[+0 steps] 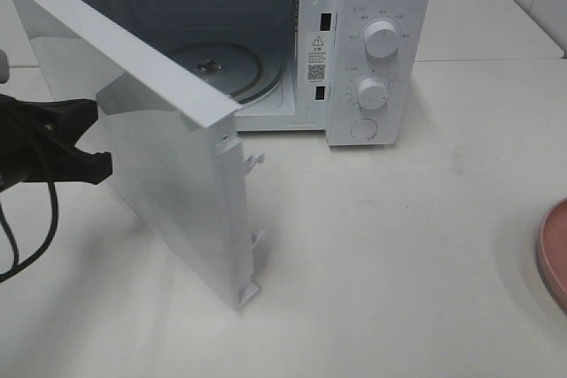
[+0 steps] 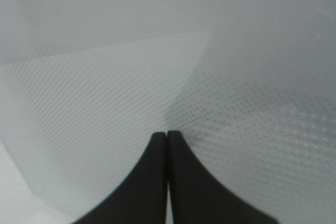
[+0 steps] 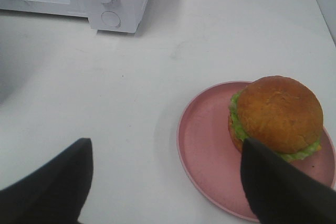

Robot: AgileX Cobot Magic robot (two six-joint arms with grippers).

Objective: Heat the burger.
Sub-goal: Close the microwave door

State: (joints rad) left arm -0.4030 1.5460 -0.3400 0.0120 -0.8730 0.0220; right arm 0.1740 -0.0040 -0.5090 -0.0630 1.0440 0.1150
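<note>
The burger (image 3: 275, 114), with a golden-brown bun and a lettuce frill, sits on a pink plate (image 3: 205, 145) in the right wrist view. My right gripper (image 3: 168, 182) hovers open just short of it. One dark finger (image 3: 278, 187) overlaps the burger's near edge and the other stands off over bare table. In the high view only the plate's rim (image 1: 554, 254) shows at the right edge, and the burger is out of frame. My left gripper (image 1: 99, 165) is shut, with its tips (image 2: 167, 136) against the outer face of the open microwave door (image 1: 159, 148).
The white microwave (image 1: 376, 50) stands at the back with its cavity open and the glass turntable (image 1: 217, 64) bare. Its door swings out far towards the front of the table. White tabletop (image 1: 399, 245) lies between door and plate. A black cable (image 1: 44, 227) hangs under the left arm.
</note>
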